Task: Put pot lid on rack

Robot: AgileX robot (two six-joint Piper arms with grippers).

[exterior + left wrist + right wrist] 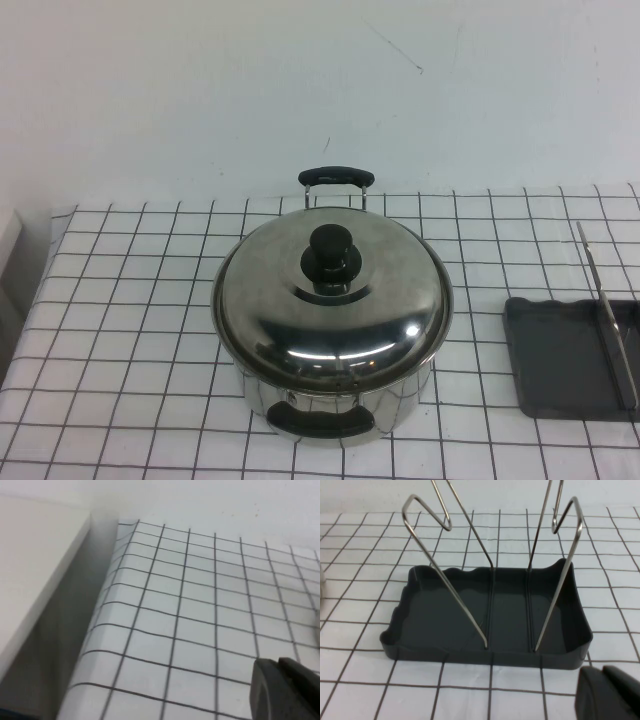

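High view: pot lid (pixel 335 300) on pot (pixel 340 415) | rack (pixel 565 355) apart | left end effector (pixel 285 690), right end effector (pixel 610 695): openness unclear

Our right arm parked, our left moving, both out of the high view.
Left gripper (pixel 287 687) & right gripper (pixel 610 692): we see just dark tips at wrist-cam edges.

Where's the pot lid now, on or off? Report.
On: the pot lid caps the pot. The rack holds nothing.
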